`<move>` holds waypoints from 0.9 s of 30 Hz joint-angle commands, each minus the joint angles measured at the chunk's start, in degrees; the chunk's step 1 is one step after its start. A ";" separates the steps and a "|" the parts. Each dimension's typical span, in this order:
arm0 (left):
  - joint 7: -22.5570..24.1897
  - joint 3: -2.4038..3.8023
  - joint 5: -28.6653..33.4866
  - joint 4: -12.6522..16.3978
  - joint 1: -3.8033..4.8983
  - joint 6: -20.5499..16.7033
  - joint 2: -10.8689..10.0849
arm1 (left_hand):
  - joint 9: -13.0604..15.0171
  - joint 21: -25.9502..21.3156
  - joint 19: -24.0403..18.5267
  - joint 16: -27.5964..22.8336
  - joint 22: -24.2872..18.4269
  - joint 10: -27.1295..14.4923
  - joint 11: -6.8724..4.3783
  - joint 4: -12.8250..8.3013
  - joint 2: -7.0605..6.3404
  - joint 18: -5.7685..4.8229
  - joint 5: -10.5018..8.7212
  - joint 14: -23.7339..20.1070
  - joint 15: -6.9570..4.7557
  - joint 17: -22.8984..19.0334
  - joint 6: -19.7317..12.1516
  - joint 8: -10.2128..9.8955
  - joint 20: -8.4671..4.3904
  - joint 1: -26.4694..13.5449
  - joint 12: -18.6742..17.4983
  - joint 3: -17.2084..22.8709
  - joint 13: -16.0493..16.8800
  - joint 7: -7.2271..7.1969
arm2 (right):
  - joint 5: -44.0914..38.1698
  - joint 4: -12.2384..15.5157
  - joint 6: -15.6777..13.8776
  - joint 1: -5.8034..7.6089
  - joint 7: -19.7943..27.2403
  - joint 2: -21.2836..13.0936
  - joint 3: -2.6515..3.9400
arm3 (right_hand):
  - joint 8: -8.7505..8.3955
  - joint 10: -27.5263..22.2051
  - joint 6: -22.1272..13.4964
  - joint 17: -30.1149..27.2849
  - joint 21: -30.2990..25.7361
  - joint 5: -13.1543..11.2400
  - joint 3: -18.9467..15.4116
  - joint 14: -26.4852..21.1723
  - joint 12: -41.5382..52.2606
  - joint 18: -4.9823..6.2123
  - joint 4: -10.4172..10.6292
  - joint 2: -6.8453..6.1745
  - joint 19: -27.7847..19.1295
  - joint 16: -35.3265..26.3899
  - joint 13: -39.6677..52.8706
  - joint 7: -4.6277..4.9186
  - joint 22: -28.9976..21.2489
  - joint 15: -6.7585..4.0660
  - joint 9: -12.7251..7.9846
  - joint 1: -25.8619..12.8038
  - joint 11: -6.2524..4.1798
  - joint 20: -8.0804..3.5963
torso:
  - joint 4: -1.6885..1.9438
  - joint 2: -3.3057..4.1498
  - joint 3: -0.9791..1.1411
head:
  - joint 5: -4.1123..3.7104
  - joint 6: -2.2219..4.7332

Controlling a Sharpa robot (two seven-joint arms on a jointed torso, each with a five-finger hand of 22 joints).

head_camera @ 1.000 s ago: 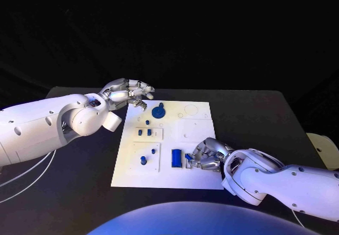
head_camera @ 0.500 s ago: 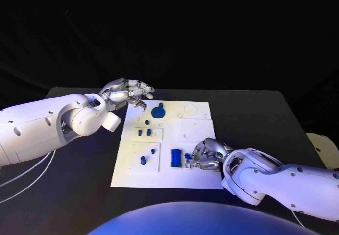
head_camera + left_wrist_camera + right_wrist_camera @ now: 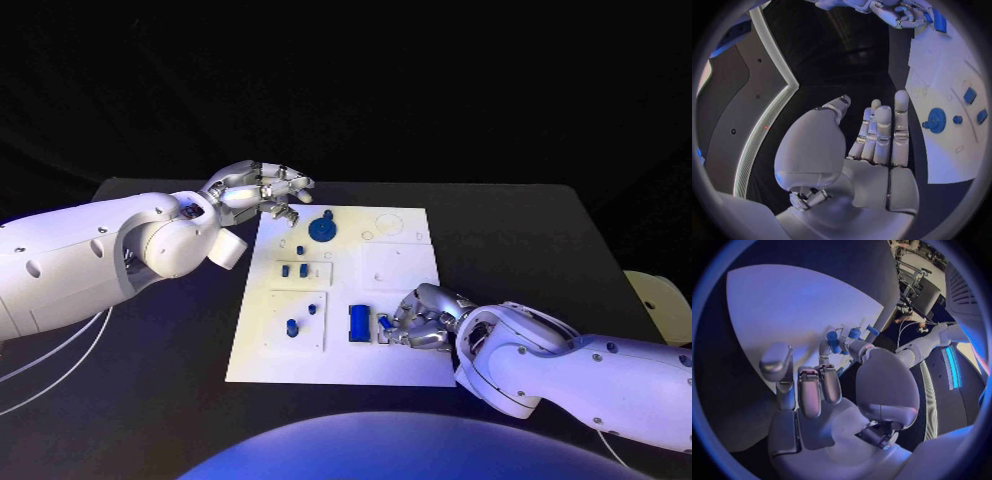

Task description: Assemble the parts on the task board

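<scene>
The white task board (image 3: 404,290) lies in the middle of the table. On it are a round blue part (image 3: 323,229), several small blue pegs (image 3: 293,327) and an upright blue block (image 3: 359,320). My right hand (image 3: 421,318) hovers over the board's near right area, just right of the block. Its fingertips pinch a small blue part (image 3: 385,323), which the right wrist view shows between thumb and finger (image 3: 832,341). My left hand (image 3: 261,189) hovers off the board's far left corner. In the left wrist view its fingers (image 3: 882,135) are straight and hold nothing.
The black table (image 3: 519,240) runs wide to the right of the board and also to its left. A pale object (image 3: 663,300) sits at the table's right edge. The left wrist view shows the round blue part (image 3: 936,120) and the board (image 3: 942,70).
My right hand has edged slightly toward the board's near edge, its fingers still at the small blue part. My left hand has stayed put.
</scene>
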 commanded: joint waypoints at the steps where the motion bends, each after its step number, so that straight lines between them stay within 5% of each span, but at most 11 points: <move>1: 0.29 0.03 0.05 0.17 0.03 0.60 0.06 | -0.06 -0.09 -0.32 -0.32 -0.08 -0.26 -0.05 0.15 0.00 1.11 0.04 -0.29 -0.10 0.01 -0.57 0.13 0.08 0.41 0.31 -0.07 0.08 0.01 | -1.41 0.02 1.69 -0.05 -1.13 0.10 0.00 | -0.10 0.58 0.30 15.06 -0.24 -0.37 -0.12 5.97 0.27 0.03 0.22 -0.14 0.07 0.23 7.92 0.10 4.81 -0.56 -0.08 -0.54 -0.35 -0.27 | -0.03 0.03 0.01 | 0.00 0.01; 27: 0.00 0.03 0.05 0.04 0.03 0.83 -0.05 | -0.15 -0.06 -0.34 -0.35 -0.08 -0.37 -0.03 0.34 -0.02 1.11 0.06 -0.35 -0.09 -0.06 -0.81 0.27 0.09 0.63 0.43 -0.29 0.08 0.04 | -0.66 -0.04 0.59 -0.05 0.78 0.06 0.00 | -0.91 0.66 1.18 15.06 -0.74 -3.16 -4.23 5.97 0.34 0.05 4.53 -0.38 0.18 0.23 7.96 0.15 4.70 -0.53 -0.51 -4.97 -0.29 -0.26 | -0.01 -0.01 -0.02 | -0.33 0.01</move>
